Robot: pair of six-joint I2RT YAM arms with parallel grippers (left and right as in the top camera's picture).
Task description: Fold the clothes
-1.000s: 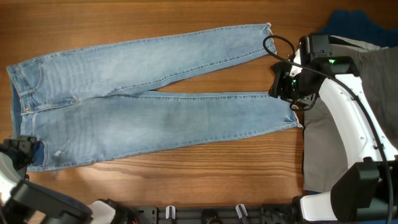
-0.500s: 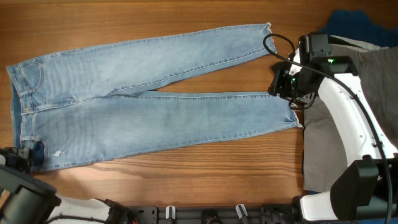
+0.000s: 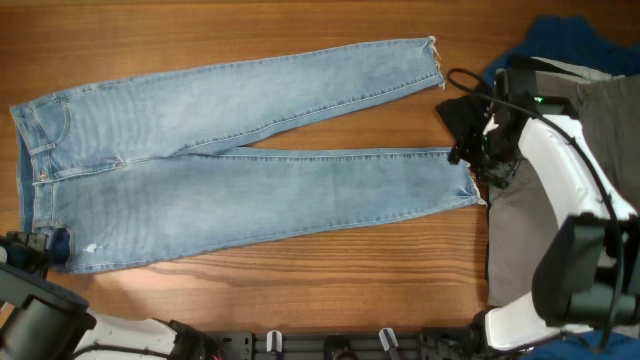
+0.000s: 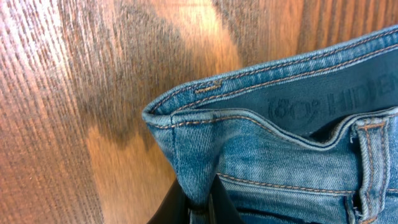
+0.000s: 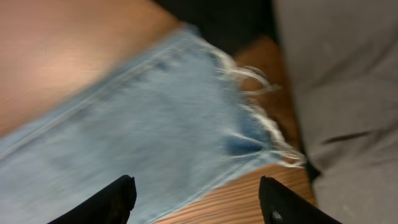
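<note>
The jeans (image 3: 240, 170) lie spread flat on the wooden table (image 3: 300, 30), with the waistband at the left and both legs running right to frayed hems beside the grey trousers (image 3: 540, 230). The left end effector (image 4: 199, 208) sits low at the near waistband corner, its fingers pinched closed on a raised fold of denim. The right arm reaches in from the right with its wrist bent down over the lower leg's hem, and the right end effector (image 5: 198, 196) hovers just above the fringe, fingers spread wide and holding nothing.
</note>
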